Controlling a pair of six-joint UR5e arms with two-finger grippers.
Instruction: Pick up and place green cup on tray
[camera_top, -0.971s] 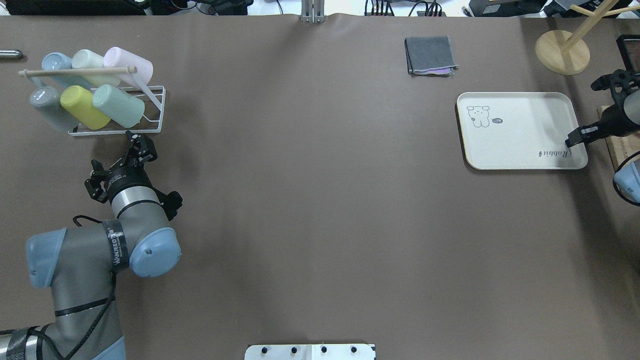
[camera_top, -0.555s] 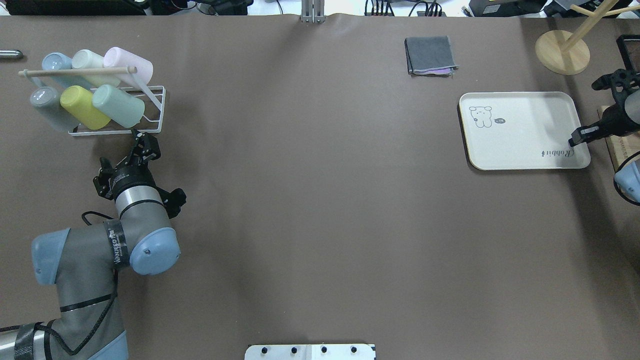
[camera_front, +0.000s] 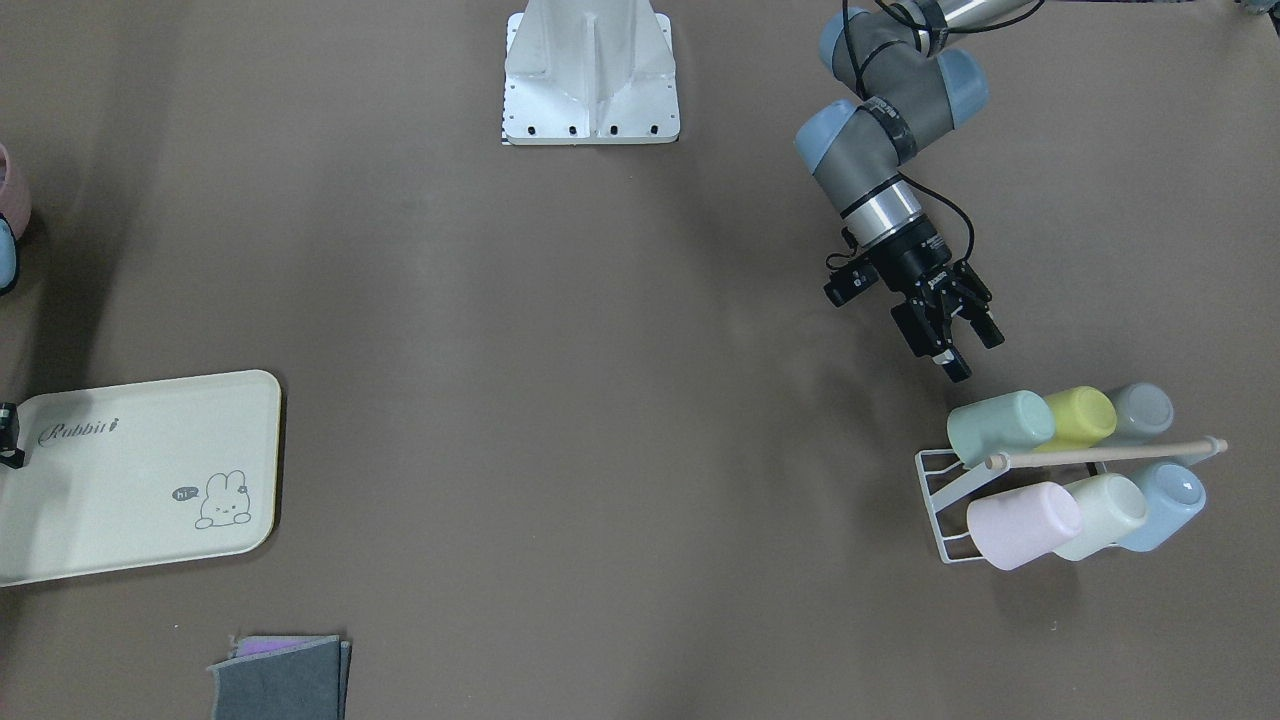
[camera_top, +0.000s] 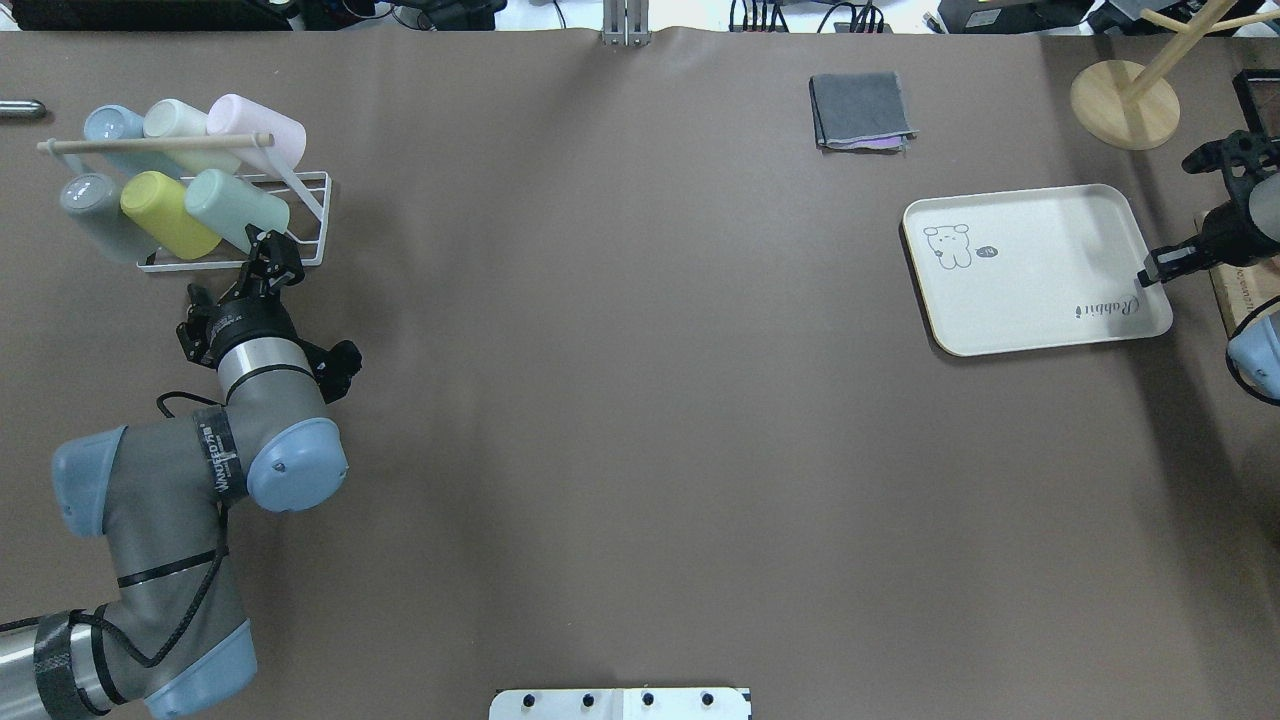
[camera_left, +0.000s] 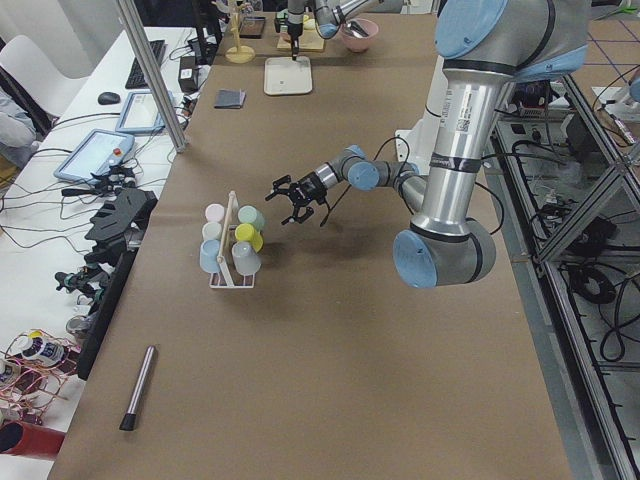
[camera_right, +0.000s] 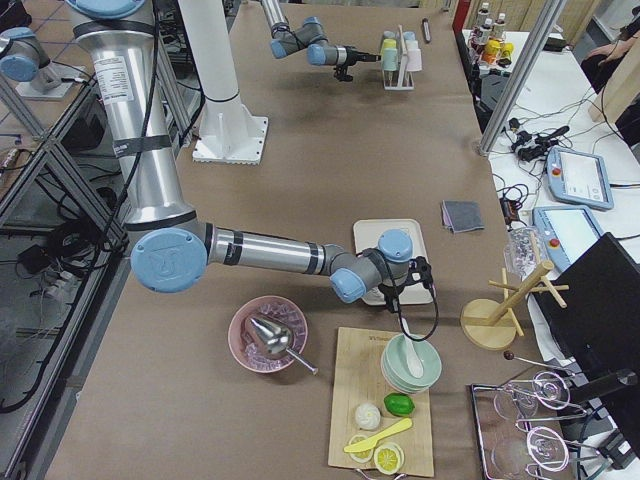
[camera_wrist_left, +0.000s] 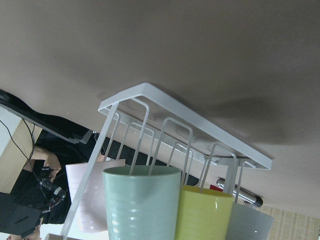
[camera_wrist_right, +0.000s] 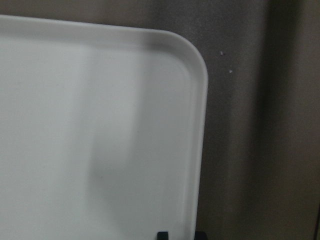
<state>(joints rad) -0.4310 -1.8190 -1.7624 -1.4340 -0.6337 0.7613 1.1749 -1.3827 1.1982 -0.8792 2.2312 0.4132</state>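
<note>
Left tool (camera_front: 977, 358) spread near inverted green cup (camera_front: 1000, 425), axis tilted

Left gripper (camera_left: 296, 204), fingers spread, just beside cup rack (camera_left: 222, 284), nearest green cup (camera_left: 252, 216); tray (camera_left: 287, 76) at table (camera_left: 350, 350) far end.

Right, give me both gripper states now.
Left gripper: open, empty, by the sea-green plastic cup.
Right gripper: part open, astride the rim of the flat cream rectangular tray.
</note>
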